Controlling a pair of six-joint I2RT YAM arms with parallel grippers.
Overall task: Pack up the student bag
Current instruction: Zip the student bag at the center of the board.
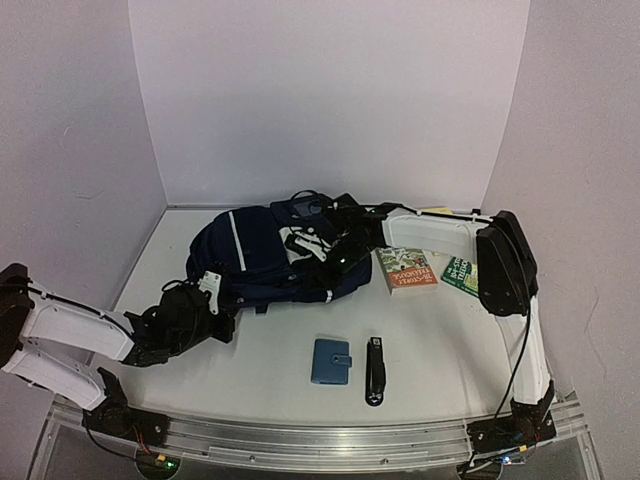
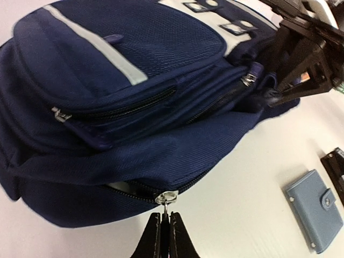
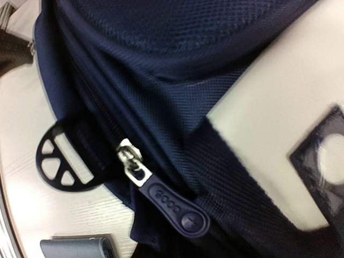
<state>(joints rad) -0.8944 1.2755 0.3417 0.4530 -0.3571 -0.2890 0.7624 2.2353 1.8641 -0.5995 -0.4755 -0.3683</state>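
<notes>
The student bag (image 1: pixel 255 250) lay flat on the tabletop (image 1: pixel 450 330), the left gripper (image 2: pixel 164 217) with its jaws pinched shut on the zipper pull (image 2: pixel 166 198), the right gripper (image 1: pixel 332 264) against the bag's top with jaws slightly open, though whether they were moving I could not tell, so unzipping seemed in hand and called next for a steady pull along the zip.

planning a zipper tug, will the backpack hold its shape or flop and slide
Probably floppy: the student bag sags in soft folds. It may slide on the smooth table when tugged. Its full, bulging shape hints at some weight.
</notes>
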